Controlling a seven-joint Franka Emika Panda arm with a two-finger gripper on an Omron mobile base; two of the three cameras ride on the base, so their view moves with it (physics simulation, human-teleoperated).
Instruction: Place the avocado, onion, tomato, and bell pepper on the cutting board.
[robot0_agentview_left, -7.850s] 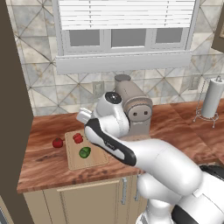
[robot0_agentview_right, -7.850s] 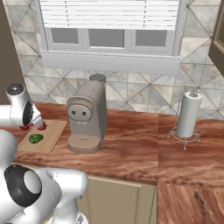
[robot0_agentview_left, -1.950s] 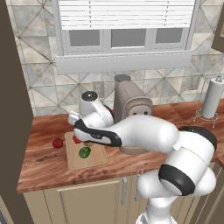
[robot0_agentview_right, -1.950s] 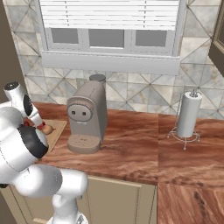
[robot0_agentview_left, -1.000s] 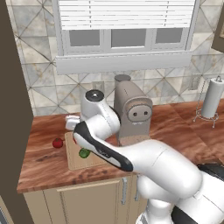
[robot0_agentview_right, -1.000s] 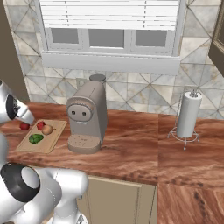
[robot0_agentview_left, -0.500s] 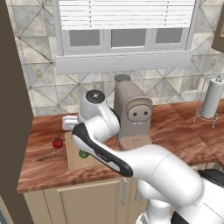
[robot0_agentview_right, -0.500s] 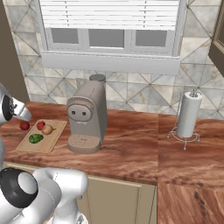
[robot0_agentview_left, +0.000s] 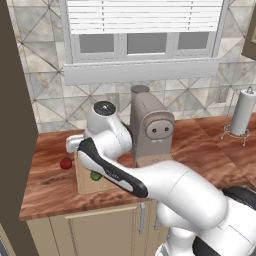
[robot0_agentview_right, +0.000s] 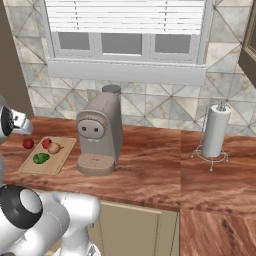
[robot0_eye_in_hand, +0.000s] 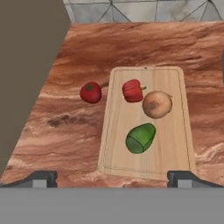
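Note:
The light-wood cutting board (robot0_eye_in_hand: 118, 144) lies lengthwise below my hand. On it sit the red bell pepper (robot0_eye_in_hand: 133, 90), the tan onion (robot0_eye_in_hand: 157, 104) and the green avocado (robot0_eye_in_hand: 141, 138). The red tomato (robot0_eye_in_hand: 91, 92) rests on the counter just left of the board, clear of its edge. My gripper (robot0_eye_in_hand: 113, 177) hovers above the board's left edge, open, with nothing between its fingertips (robot0_eye_in_hand: 41, 178). From the right base view, the board (robot0_agentview_right: 62, 152) holds the pepper (robot0_agentview_right: 46, 143), onion (robot0_agentview_right: 54, 148) and avocado (robot0_agentview_right: 41, 158), with the tomato (robot0_agentview_right: 28, 144) beside it.
A grey coffee machine (robot0_agentview_right: 100, 132) stands right of the board. Farther right, a paper towel holder (robot0_agentview_right: 215, 132) sits near the tiled wall. A dark tall panel (robot0_eye_in_hand: 26, 65) closes the counter's left end. My arm (robot0_agentview_left: 115, 170) hides much of the board in the left base view.
My hand has moved left toward the tomato since about two seconds ago and stays open. The produce has not moved in the last second.

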